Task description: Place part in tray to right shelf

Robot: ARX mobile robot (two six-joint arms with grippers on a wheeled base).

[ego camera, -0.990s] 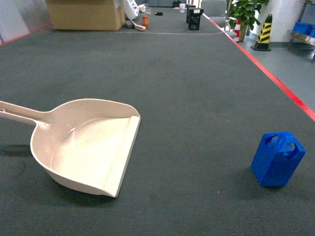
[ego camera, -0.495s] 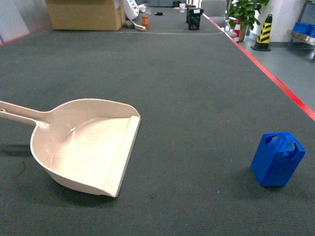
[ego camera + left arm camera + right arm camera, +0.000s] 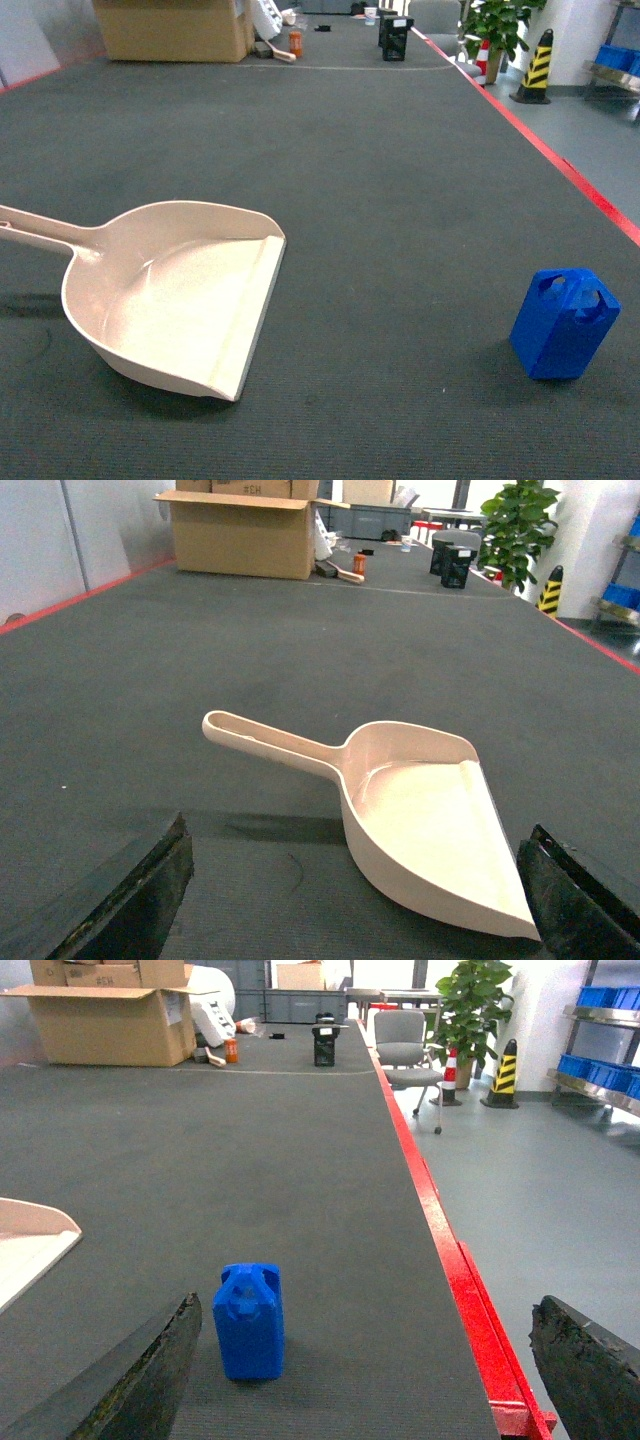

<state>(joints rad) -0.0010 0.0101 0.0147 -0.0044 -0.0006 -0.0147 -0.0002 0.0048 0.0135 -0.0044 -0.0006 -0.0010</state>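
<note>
The part [image 3: 563, 323], a small blue jerrycan-shaped block, stands upright on the dark mat at the right. In the right wrist view the part [image 3: 250, 1320] is just inside the left finger of my right gripper [image 3: 365, 1375], which is open and holds nothing. The tray [image 3: 170, 300], a beige dustpan, lies at the left with its handle pointing left. My left gripper [image 3: 355, 910] is open just short of the tray [image 3: 420, 820] and not touching it. The right shelf [image 3: 600, 1085], a steel rack with blue crates, stands far off to the right. Neither gripper shows in the head view.
A red strip [image 3: 450, 1260] marks the mat's right edge, with bare floor beyond it. At the far end are a cardboard box [image 3: 175, 28], a black crate [image 3: 396, 38], a potted plant [image 3: 470, 1005], an office chair [image 3: 405, 1055] and a striped cone [image 3: 537, 65].
</note>
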